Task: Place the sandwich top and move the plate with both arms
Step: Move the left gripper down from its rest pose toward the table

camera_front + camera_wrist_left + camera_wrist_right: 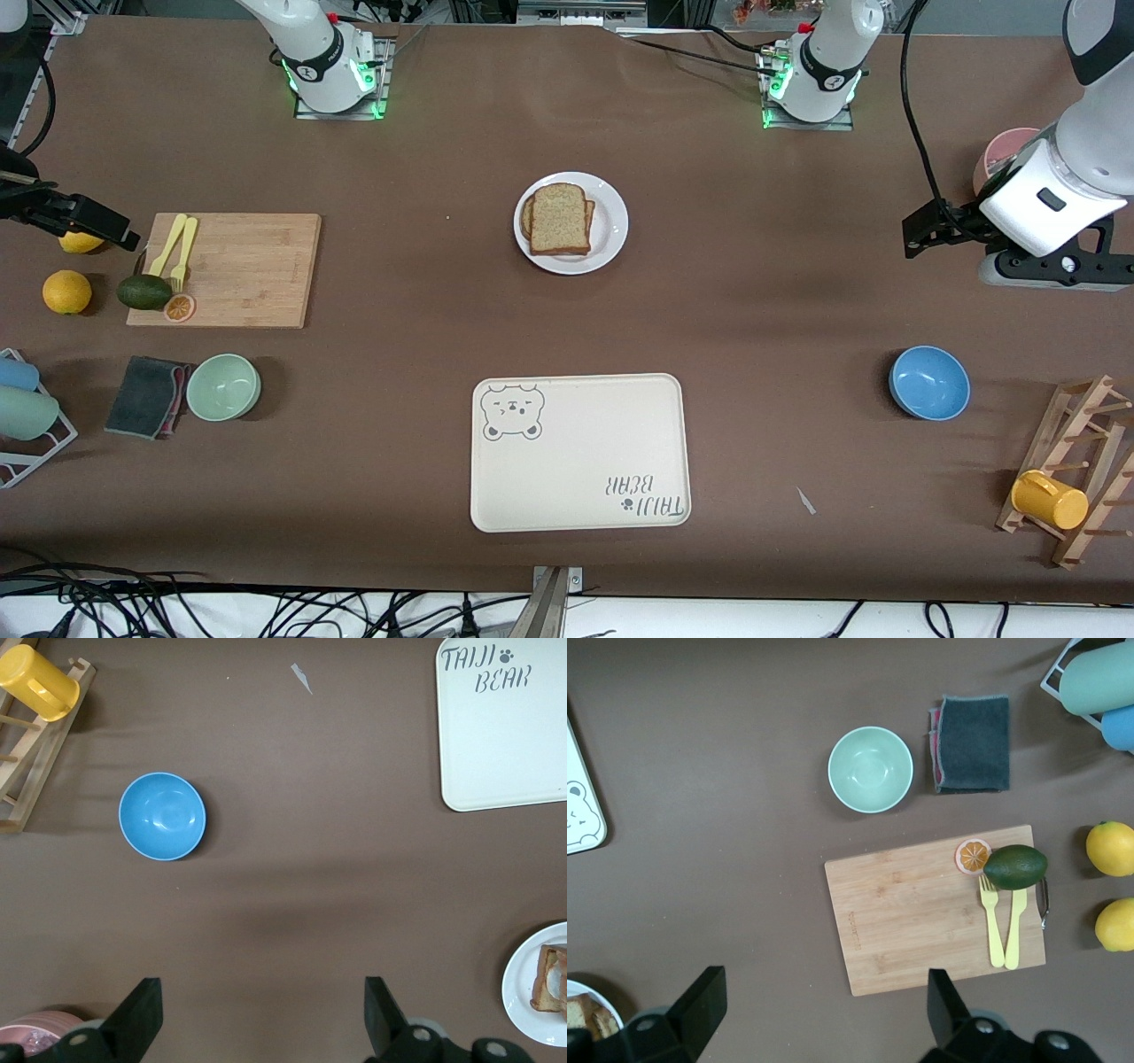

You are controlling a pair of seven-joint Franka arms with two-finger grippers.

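Note:
The white plate stands mid-table, toward the arms' bases. On it the light speckled sandwich top lies over a darker slice. The left wrist view shows the plate at its edge, with egg white under the bread. The right wrist view catches only the plate's edge and some of the bread. My left gripper hangs open and empty over bare table at the left arm's end. My right gripper hangs open and empty beside the cutting board at the right arm's end.
The cream bear tray lies nearer the camera than the plate. A blue bowl, a rack with a yellow cup and a pink dish are at the left arm's end. A cutting board, avocado, lemons, green bowl and cloth sit at the right arm's end.

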